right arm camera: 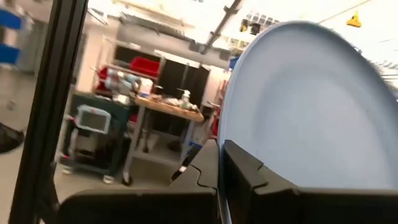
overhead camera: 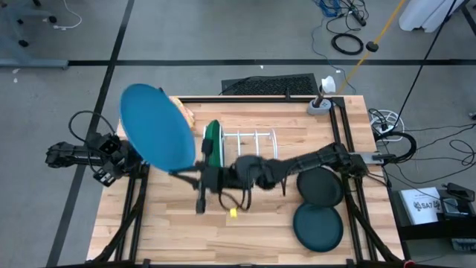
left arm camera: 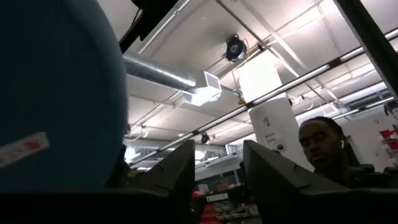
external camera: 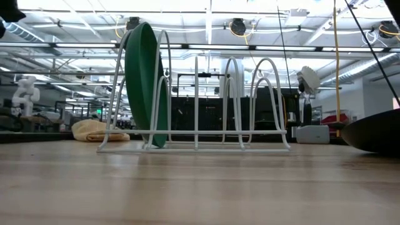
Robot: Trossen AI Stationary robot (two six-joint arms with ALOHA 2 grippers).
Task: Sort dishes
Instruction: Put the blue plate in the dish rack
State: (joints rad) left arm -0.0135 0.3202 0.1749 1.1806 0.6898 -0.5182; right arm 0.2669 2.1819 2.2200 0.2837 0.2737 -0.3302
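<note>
On the wooden table point(overhead camera: 260, 231), listed by size. Item one: large light-blue plate point(overhead camera: 156, 126), lifted well above the table's left rear part and tilted on edge; its lower rim is pinched between the fingers of the right gripper point(right arm camera: 221, 171), whose arm reaches across from the right side of the table. Item two: large green plate point(external camera: 147, 84), standing upright in the leftmost slot of the white wire rack point(external camera: 250, 100); the rack's other slots hold nothing. Item three: smaller black plate point(overhead camera: 320, 186), lying flat at the right of the table, beside the right arm. Item four: smaller dark-teal plate point(overhead camera: 317, 227), flat, just in front of the black one and toward the front right corner; from above the two look to be touching or nearly so. Item five: tan woven object point(external camera: 94, 130), at the rear left, behind and to the left of the rack, partly hidden from above by the raised plate. Item six: small yellow piece point(overhead camera: 233, 213), above the boards, on the right arm near its wrist. Left gripper point(left arm camera: 217, 180): raised at the table's left edge, just beside the light-blue plate, pointing toward the ceiling, fingers spread and grasping nothing. Beyond it, a person point(left arm camera: 323, 149) stands in the room.
</note>
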